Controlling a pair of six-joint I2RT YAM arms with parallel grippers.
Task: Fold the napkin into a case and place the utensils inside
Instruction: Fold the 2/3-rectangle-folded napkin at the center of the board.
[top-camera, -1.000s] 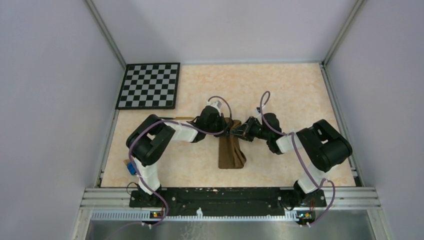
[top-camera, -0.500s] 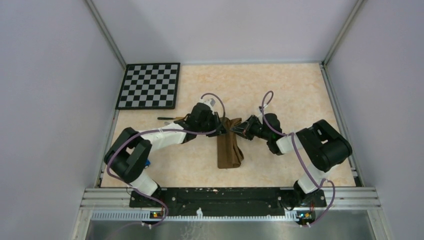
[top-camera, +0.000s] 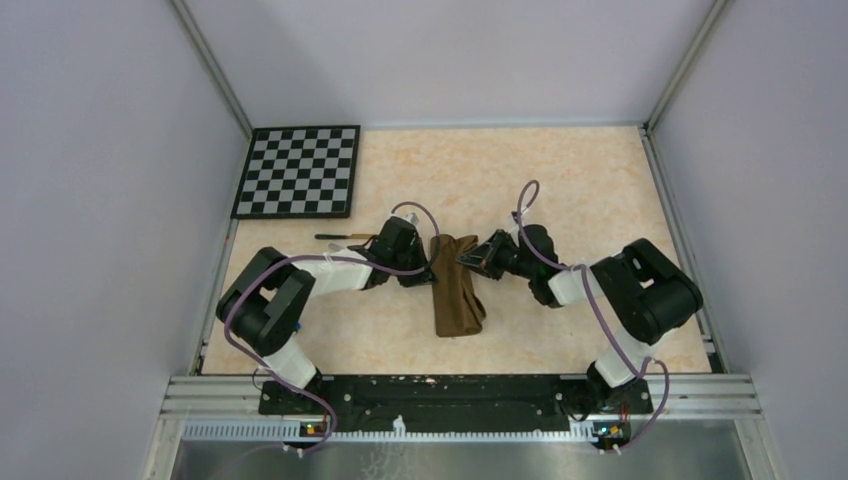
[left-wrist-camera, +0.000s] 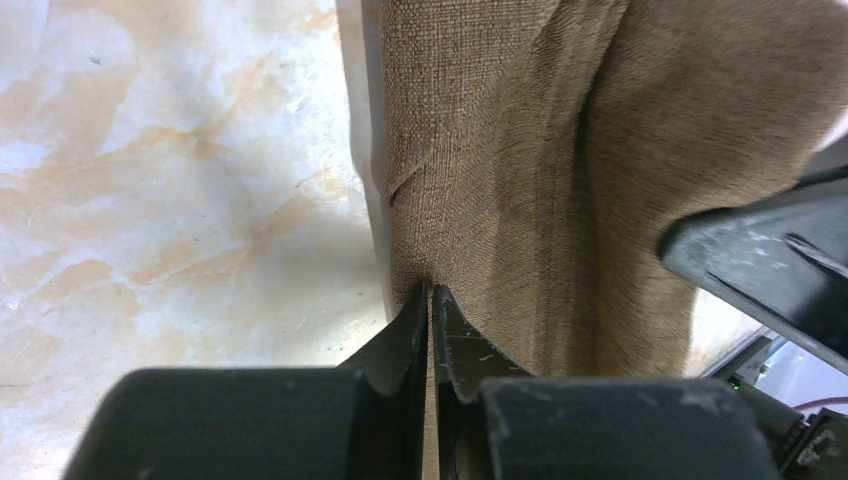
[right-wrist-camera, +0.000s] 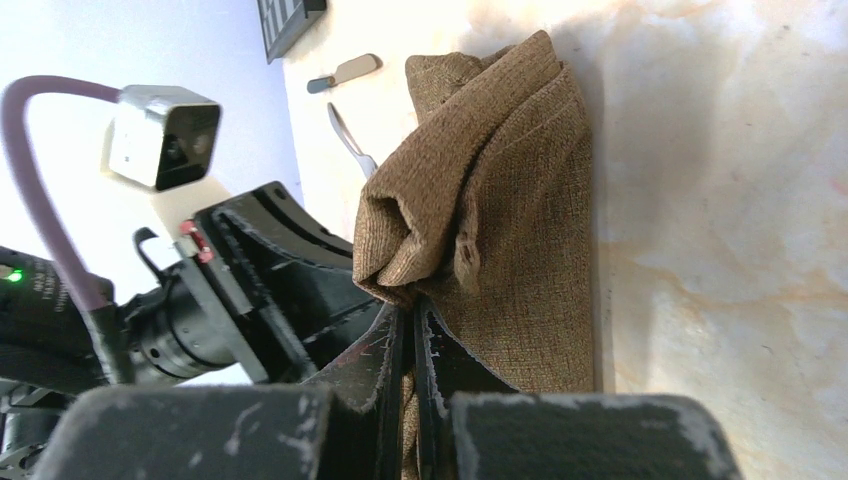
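The napkin (top-camera: 457, 290), dark brown, lies folded into a long narrow strip at the table's middle. My left gripper (top-camera: 426, 264) is shut on its left edge near the far end; the wrist view shows cloth (left-wrist-camera: 560, 170) pinched between the tips (left-wrist-camera: 430, 296). My right gripper (top-camera: 468, 257) is shut on a bunched fold (right-wrist-camera: 420, 240) at the strip's far right, tips (right-wrist-camera: 412, 306) closed on it. The knife-like utensil (top-camera: 338, 237) lies left of the left gripper and shows in the right wrist view (right-wrist-camera: 345, 71). The thin grey utensil (right-wrist-camera: 348, 138) runs in under the left gripper.
The checkerboard (top-camera: 299, 170) lies at the far left corner. Grey walls close in the table on the left, the right and the far side. The left arm's links (top-camera: 290, 285) lie low over the table's left half; the right arm's elbow (top-camera: 650, 285) is at the right.
The left gripper has drawn back left from over the strip's far end to its left edge, and its elbow has swung. The right gripper shifted slightly. The strip's far end now lies wider.
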